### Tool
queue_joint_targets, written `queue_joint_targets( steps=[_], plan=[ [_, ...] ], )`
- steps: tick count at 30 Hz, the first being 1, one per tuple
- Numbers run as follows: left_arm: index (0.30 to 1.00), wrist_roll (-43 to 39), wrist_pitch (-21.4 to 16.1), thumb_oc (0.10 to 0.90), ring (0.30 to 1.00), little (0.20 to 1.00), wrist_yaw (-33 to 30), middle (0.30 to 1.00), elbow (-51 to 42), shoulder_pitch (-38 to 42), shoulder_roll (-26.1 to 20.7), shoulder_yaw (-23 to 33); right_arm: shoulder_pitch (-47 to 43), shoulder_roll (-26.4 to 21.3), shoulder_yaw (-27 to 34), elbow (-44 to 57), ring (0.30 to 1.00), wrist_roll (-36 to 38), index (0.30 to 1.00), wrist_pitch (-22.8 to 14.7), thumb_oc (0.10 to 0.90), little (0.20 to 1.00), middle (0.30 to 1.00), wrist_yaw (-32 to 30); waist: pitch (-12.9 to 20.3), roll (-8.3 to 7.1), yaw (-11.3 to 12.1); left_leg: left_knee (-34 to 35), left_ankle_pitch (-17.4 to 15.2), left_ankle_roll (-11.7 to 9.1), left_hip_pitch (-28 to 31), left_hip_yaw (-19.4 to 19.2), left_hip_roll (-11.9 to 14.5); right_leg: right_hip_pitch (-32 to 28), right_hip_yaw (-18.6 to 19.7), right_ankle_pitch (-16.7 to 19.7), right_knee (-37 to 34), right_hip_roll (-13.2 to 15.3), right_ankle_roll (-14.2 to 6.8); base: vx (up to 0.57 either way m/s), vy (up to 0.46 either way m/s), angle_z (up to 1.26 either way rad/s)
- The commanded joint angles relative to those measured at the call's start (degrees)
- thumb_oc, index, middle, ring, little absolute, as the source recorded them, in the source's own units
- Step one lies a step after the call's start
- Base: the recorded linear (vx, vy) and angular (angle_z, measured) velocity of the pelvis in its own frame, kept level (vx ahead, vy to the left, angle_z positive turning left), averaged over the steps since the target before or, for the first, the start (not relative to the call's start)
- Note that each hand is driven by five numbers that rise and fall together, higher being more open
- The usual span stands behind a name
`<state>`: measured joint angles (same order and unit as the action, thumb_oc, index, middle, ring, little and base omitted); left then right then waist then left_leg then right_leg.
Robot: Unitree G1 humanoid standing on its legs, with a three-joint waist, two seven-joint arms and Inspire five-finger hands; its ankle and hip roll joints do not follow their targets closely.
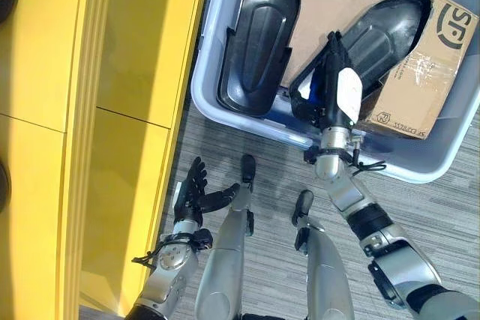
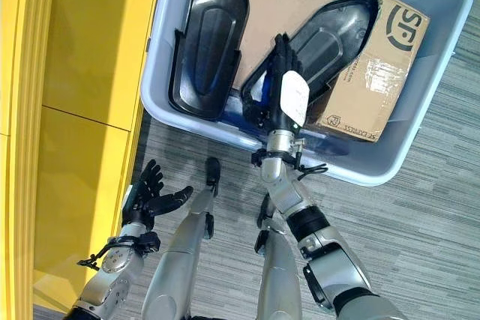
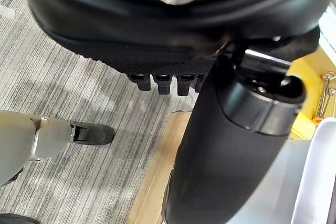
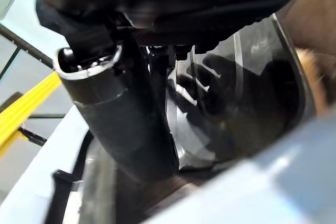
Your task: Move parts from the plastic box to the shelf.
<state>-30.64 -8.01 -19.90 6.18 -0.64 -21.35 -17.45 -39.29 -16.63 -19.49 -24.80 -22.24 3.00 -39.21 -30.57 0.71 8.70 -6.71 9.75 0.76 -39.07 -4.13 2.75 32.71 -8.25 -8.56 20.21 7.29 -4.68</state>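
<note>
Left eye view: right hand (image 1: 335, 88) inside pale blue plastic box (image 1: 420, 166), fingers on near end of right-hand glossy black moulded shell part (image 1: 382, 24), which is propped on brown cardboard carton (image 1: 424, 73); hand fully open. Left hand (image 1: 196, 192) idle, fingers relaxed, beside yellow shelf unit (image 1: 112, 73). Risk judged: slick curved shell slipped or snagged on box rim if lifted by one end.

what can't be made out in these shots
- Right hand fingertips on the right black part: in both eye views the fingertips are hidden at the part's edge.
- Shelf levels: yellow shelf shows only its face, cut by the view's edge.
- Cardboard box: partly covered by that part.
</note>
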Motion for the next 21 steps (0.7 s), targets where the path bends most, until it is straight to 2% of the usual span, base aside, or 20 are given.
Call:
queue_joint_targets(
  steps=[1,7,10,21],
  plan=[
    [1.000,2.32,-3.89,0.900,1.000,1.000,-0.95,1.000,-5.39,-2.04,-0.91,1.34,1.37,-3.94,3.30,3.83,1.000,-3.29,1.000,0.99,0.900,1.000,1.000,-2.52,0.78,0.75,-1.07,-6.06,-4.66,-3.46,-4.19,-1.49,3.36,-9.57,-1.56,0.08,-8.32,1.58,-0.91,0.00,0.000,0.00],
    [1.000,2.98,-3.65,0.900,1.000,1.000,-1.60,1.000,-5.93,-2.18,-0.95,1.97,3.78,-5.07,3.80,12.53,1.000,-7.26,1.000,0.66,0.900,1.000,1.000,-2.88,0.78,0.30,-1.67,-6.30,-4.76,-3.45,-4.28,-1.60,3.49,-9.46,-1.39,0.05,-8.18,1.54,-0.79,0.00,0.000,0.00],
    [1.000,3.45,-3.49,0.900,1.000,1.000,-2.00,1.000,-6.29,-2.57,-1.03,2.29,5.30,-4.97,3.91,18.66,1.000,-8.50,1.000,-0.77,0.900,1.000,1.000,-2.80,0.78,-0.01,-2.08,-6.33,-4.78,-3.40,-4.23,-1.67,3.56,-9.39,-1.32,0.06,-8.12,1.51,-0.77,0.00,0.000,0.00],
    [1.000,3.96,-3.08,0.900,1.000,1.000,-2.68,1.000,-7.51,-3.13,-1.16,2.83,7.89,-4.72,3.52,26.43,1.000,-9.46,1.000,-2.57,0.900,1.000,1.000,-2.57,0.78,-0.38,-2.59,-6.32,-4.80,-3.34,-4.13,-1.91,3.61,-9.35,-1.18,0.03,-8.04,1.45,-0.77,0.00,0.000,0.00]
  ],
)
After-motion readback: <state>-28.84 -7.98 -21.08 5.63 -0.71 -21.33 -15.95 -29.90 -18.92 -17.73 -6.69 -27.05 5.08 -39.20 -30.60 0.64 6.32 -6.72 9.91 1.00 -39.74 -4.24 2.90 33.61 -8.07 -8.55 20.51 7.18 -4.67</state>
